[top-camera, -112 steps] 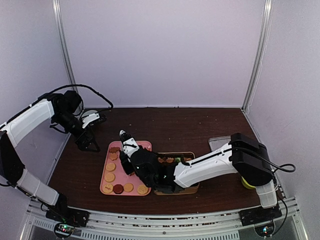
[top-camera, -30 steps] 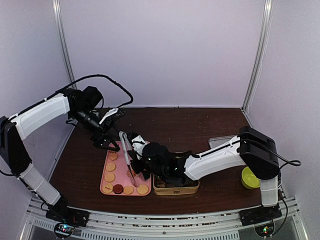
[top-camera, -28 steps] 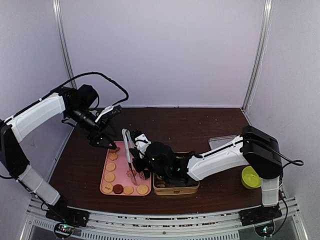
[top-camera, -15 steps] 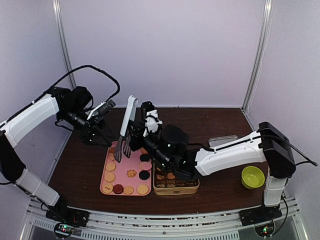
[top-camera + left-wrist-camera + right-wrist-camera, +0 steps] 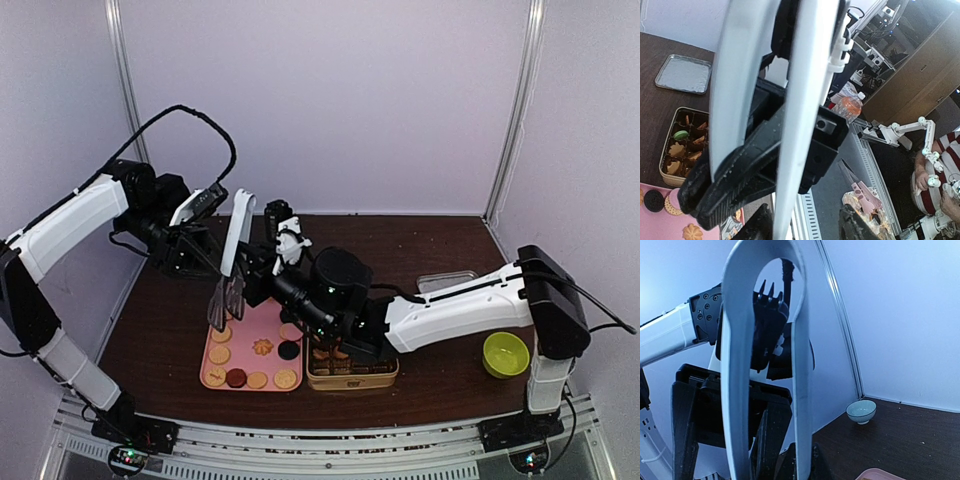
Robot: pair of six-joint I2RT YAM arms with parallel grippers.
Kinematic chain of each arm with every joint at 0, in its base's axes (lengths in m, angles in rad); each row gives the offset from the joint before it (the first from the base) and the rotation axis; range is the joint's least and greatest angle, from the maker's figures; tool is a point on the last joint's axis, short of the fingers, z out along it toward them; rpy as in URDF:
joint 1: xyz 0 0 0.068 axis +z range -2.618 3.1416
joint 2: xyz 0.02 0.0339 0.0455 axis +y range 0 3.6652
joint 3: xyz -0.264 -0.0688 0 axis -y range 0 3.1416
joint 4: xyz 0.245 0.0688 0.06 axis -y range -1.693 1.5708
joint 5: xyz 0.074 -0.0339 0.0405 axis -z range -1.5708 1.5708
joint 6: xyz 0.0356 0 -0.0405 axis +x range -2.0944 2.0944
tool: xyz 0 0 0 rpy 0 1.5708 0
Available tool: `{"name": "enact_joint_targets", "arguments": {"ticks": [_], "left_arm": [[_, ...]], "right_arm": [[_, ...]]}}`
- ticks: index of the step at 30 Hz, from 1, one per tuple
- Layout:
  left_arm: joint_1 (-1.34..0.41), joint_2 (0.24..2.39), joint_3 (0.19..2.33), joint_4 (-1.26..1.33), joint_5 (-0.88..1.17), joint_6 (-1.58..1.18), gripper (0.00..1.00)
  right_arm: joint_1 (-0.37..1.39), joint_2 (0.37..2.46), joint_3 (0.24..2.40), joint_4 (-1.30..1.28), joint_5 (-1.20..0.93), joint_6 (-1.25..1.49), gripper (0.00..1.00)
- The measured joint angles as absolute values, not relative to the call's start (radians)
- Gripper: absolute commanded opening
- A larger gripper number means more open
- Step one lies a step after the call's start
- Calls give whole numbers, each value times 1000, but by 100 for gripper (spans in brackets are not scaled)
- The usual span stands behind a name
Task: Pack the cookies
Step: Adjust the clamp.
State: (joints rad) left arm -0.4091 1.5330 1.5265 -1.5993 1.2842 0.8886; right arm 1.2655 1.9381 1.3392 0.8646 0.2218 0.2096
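Observation:
Cookies (image 5: pixel 262 347) lie on the pink tray (image 5: pixel 210 352); more cookies (image 5: pixel 335 353) sit in the gold tin (image 5: pixel 350 379). My right gripper (image 5: pixel 256 275) is shut on the white tongs (image 5: pixel 233 255) and holds them upright above the tray's far end, scoop ends down. My left gripper (image 5: pixel 214 260) has come against the tongs from the left. In the left wrist view one tongs arm (image 5: pixel 790 150) runs down between my left gripper's (image 5: pixel 805 227) fingers, which stand apart. In the right wrist view the tongs (image 5: pixel 735 365) fill the frame over my right gripper (image 5: pixel 775 455).
A yellow-green bowl (image 5: pixel 505 353) sits at the right front, a flat metal lid (image 5: pixel 447 282) behind it. A small pale bowl (image 5: pixel 861 411) stands at the table's left wall. The booth's walls and corner posts (image 5: pixel 128 90) enclose the table.
My right gripper has lifted the tongs off the tray and stood them up. My left arm has risen to meet them, and its jaws have narrowed around one arm.

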Motion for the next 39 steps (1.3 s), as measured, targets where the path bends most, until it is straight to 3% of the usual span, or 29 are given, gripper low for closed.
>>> {"name": "enact_joint_targets", "arguments": {"ticks": [5,7,23,39], "left_arm": [[-410,1538,1527,-1617,1293,908,21],[-412,1538,1527,-1621,1295,913,0],[-466,1508,1555,-1598,1258,873,0],[-510,1427,1562,-1536,1203,729,0]], "right_arm": [[1266,1942,1350,864,200,208,0],[1266,1942,1351,864,191,207,0],[1213,1916,1298,907,24,184,0],[1201,1895,1273,937,14,68,0]]}}
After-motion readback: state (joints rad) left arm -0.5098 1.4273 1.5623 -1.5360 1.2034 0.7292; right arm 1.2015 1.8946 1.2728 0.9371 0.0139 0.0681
